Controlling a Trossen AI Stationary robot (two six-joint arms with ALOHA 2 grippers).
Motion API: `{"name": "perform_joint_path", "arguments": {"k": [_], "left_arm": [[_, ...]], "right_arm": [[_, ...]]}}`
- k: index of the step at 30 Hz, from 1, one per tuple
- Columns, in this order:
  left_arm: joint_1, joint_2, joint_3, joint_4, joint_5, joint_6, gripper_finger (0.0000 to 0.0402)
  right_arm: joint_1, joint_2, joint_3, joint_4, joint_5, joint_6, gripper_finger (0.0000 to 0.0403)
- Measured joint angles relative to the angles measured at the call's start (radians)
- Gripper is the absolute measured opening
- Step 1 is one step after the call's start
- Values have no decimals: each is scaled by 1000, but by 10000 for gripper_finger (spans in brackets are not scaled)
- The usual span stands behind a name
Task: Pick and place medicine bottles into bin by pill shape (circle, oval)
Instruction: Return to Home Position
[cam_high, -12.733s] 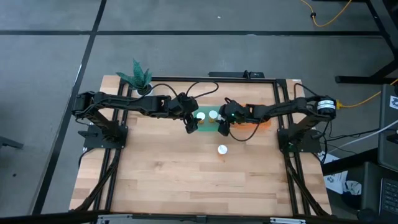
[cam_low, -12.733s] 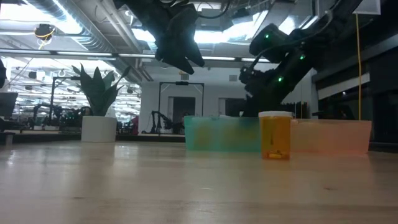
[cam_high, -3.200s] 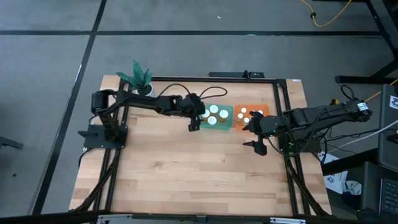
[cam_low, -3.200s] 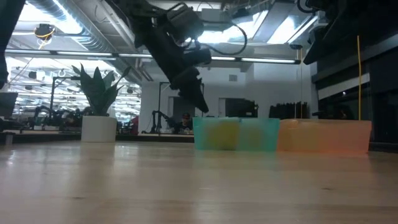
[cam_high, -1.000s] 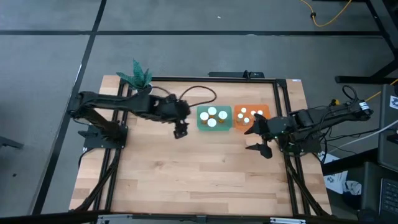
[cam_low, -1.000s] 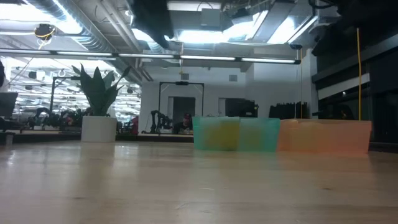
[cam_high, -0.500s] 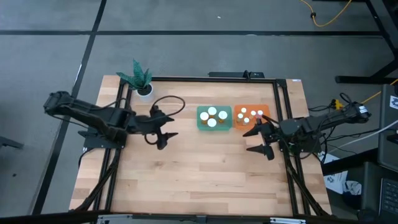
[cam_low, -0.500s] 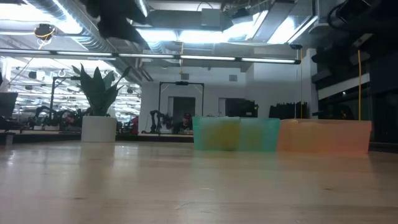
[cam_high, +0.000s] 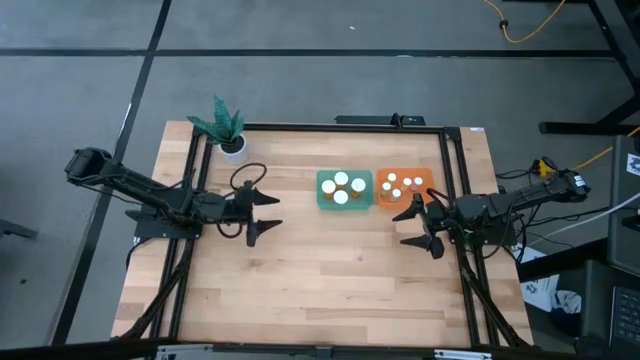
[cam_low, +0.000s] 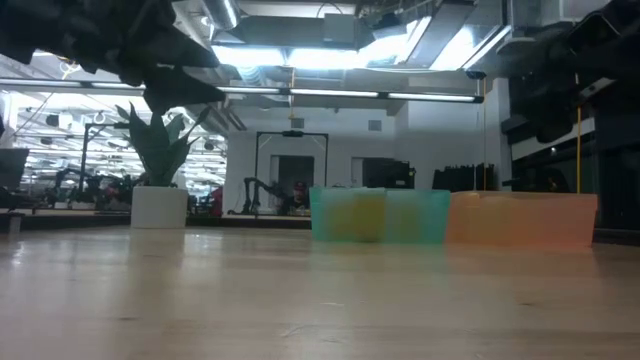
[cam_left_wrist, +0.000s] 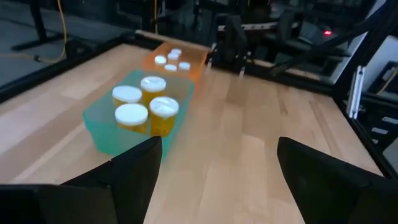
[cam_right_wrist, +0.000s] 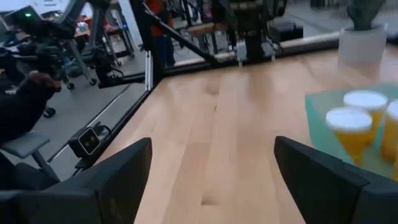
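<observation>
The medicine bottles (cam_high: 342, 186), amber with white caps, stand upright in two bins at the table's far middle. Several are in the teal bin (cam_left_wrist: 102, 134), and more are in the orange bin (cam_high: 404, 187) to its right, where only their white caps (cam_left_wrist: 171, 61) show. My left gripper (cam_high: 262, 215) hovers open over the table's left half, well to the left of the teal bin, with nothing between its fingers (cam_left_wrist: 134, 171). My right gripper (cam_high: 420, 228) hovers open just near of the orange bin, also holding nothing (cam_right_wrist: 211, 180).
A white pot with a green plant (cam_high: 230, 135) stands at the far left corner. Dark frame rails (cam_high: 455, 200) run along both side edges. Bare wooden tabletop (cam_high: 330, 280) fills the near half.
My left gripper has drawn back from beside the teal bin toward the table's left edge, staying open. The bottle that stood loose on the table is now in the bins with the others.
</observation>
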Motion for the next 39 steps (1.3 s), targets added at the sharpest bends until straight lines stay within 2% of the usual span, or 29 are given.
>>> {"name": "perform_joint_path", "arguments": {"k": [4,10,16,22,31,39], "left_arm": [[0,-5,-11,22,0,43,307],[2,-5,-11,35,-34,74,311],[1,-5,-11,71,-39,69,307],[1,-2,-11,144,-39,70,310],[0,-2,-11,168,-36,67,306],[0,-2,-37,218,-36,132,309]], "right_arm": [[0,-99,-38,-9,0,-64,339],[-1,-260,-43,-142,7,-89,339],[-2,-353,-43,-142,-2,-140,339],[-2,-349,-43,-127,9,-146,339],[-2,-348,-43,-140,10,-171,339],[-2,-348,-43,-140,10,-170,339]]}}
